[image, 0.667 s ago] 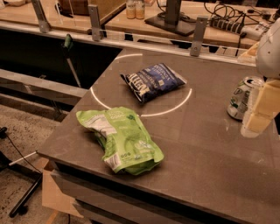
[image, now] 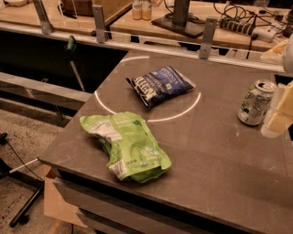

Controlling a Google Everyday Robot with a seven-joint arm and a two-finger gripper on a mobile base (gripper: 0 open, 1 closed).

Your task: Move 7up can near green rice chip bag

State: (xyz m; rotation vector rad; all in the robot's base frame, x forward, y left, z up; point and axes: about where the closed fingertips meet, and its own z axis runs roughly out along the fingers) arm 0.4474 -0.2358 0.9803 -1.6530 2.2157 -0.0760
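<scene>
Camera view: grey-brown table [image: 215, 178] w/ a thin white ring [image: 176, 117] marked on its top. 7up can [image: 255, 103] stands on its base at the far right of the table, pull-tab top up, outside the ring and well apart from both bags. Gripper [image: 277, 119] is at the right edge of frame, just beside the can on its right side, well above the tabletop, partly cut off by the frame. Only pale yellowish parts of it show, but it's wide open and not grasping anything; can't tell whether it touches the can. Green rice chip bag [image: 126, 146] lies flat and crinkled near the table's front-left corner, label side up, its upper end just at the ring's near arc. Dark blue chip bag [image: 160, 84] lies inside the ring, farther back, approx. between the green bag and the rear rail [image: 151, 45]. Behind the rail is a wooden bench w/ two small bottles [image: 141, 9] and a power strip w/ cables [image: 240, 25]. Speckled floor [image: 23, 132] at left.
</scene>
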